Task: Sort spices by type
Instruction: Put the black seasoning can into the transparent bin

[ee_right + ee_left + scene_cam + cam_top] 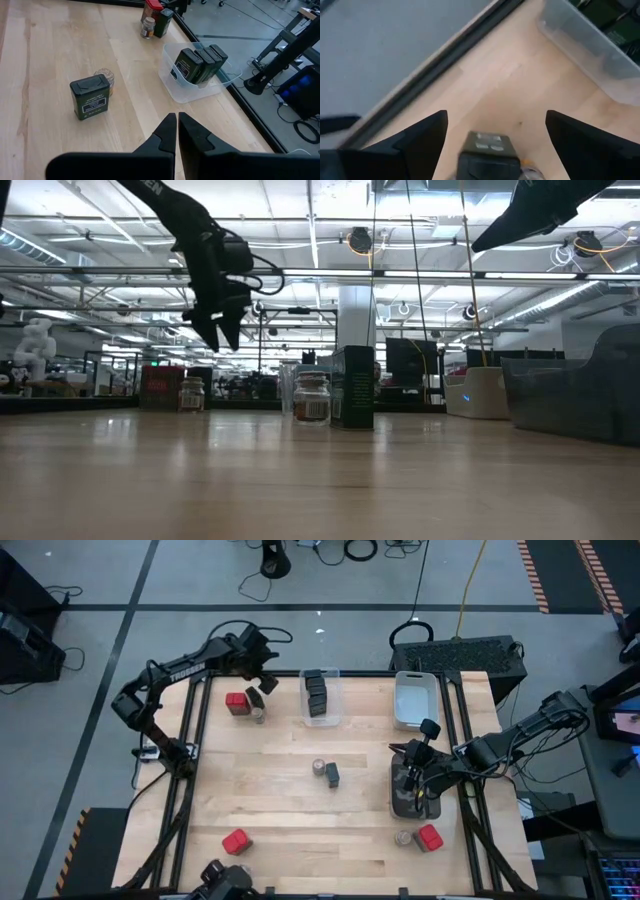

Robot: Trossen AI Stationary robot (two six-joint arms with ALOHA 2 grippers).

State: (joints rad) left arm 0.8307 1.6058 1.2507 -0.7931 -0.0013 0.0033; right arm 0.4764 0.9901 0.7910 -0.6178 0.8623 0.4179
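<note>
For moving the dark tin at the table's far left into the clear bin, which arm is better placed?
Left. The left gripper hangs open right above that dark tin, near the clear bin; the right gripper is across the table, shut.

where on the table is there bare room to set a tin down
Bare wood lies between the red tin and the middle dark tin. It is crowded at the far left, where the left gripper hovers, and around the dark bin.

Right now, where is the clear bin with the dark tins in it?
In the high view, the clear bin sits at the table's far edge, near the middle, between the left hand and the white bin.
</note>
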